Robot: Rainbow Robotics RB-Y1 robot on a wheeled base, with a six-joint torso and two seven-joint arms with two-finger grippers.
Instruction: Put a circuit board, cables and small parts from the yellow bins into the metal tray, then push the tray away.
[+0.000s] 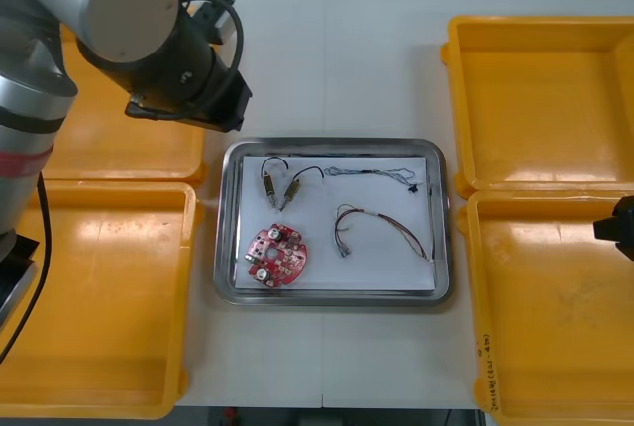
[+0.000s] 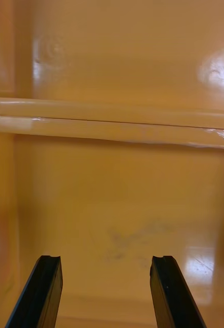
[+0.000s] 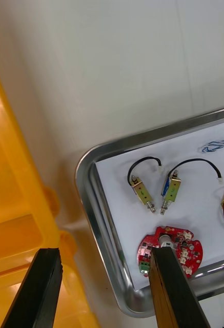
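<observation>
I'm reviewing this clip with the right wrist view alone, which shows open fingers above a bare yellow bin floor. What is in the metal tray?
Observer: The metal tray holds a round red circuit board, two small metal parts, a blue and white cable and a red and yellow cable.
Operator: And the other arm?
Observer: The left gripper is open and holds nothing. It is above the gap between the left yellow bins and the tray's left rim.

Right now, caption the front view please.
Tray holds circuit board, cables, small metal parts; left pincer beside it, right pincer over bin, both open.
</observation>
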